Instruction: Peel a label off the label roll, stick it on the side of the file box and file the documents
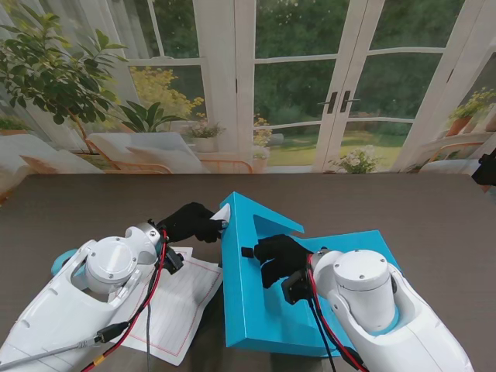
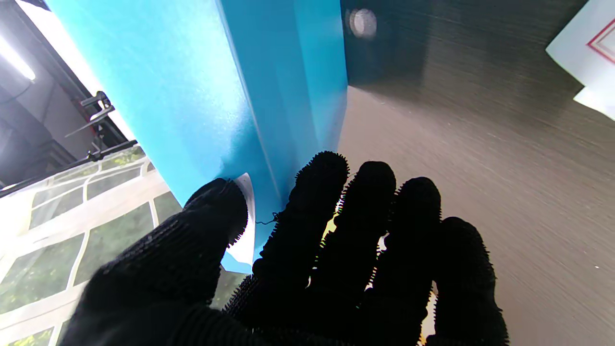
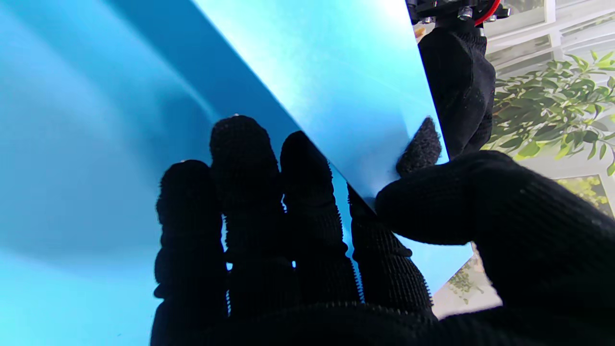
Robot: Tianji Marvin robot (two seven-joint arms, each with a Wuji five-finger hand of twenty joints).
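File box [image 1: 263, 310]: blue, lying open at the table's centre, its raised side panel running toward twelve o'clock.
Left hand [image 1: 190, 222]: at ten o'clock of the box, thumb [image 2: 211, 211] and fingers pinching a white label [image 2: 246, 226] against the panel's far corner.
Right hand [image 1: 280, 256]: inside the box, four fingers pressed together on the inner face, thumb on the outer, clamping the panel.
Documents [image 1: 182, 298]: flat at eight o'clock, partly under the left arm.
Label roll: I cannot make it out.
Risk: label looks seated at the very edge; it may wrap the corner, crease, or cling to the knitted glove on release.
Risk: if the right clamp slackens, the panel could swing away under the push.
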